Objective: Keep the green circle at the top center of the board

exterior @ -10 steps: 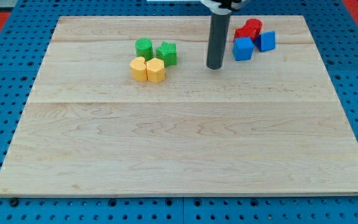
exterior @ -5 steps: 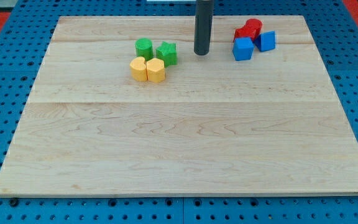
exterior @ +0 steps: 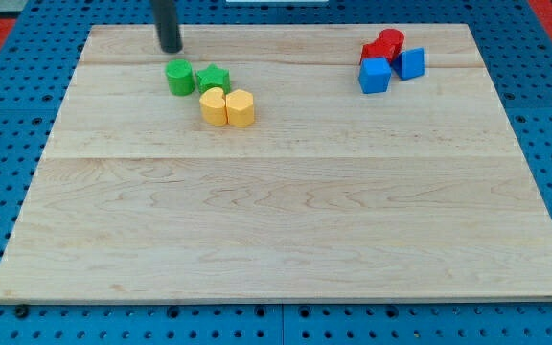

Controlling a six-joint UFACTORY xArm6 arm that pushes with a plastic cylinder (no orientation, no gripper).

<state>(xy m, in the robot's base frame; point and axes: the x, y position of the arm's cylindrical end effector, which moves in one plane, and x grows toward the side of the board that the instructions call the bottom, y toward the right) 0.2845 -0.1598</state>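
Observation:
The green circle (exterior: 179, 78) lies on the wooden board (exterior: 286, 220) at the upper left of centre, touching a green star (exterior: 214, 80) on its right. My tip (exterior: 170, 48) rests on the board just above the circle, slightly to its left, with a small gap between them. The rod rises out of the view's top.
Two yellow blocks (exterior: 227, 107) sit side by side just below the green star. Near the top right, two red blocks (exterior: 383, 45) and two blue blocks (exterior: 391, 68) form a tight cluster. A blue pegboard surrounds the board.
My tip has swept left across the board's top, from right of the green star to above the green circle. The green circle and star have shifted left; the yellow blocks stayed put.

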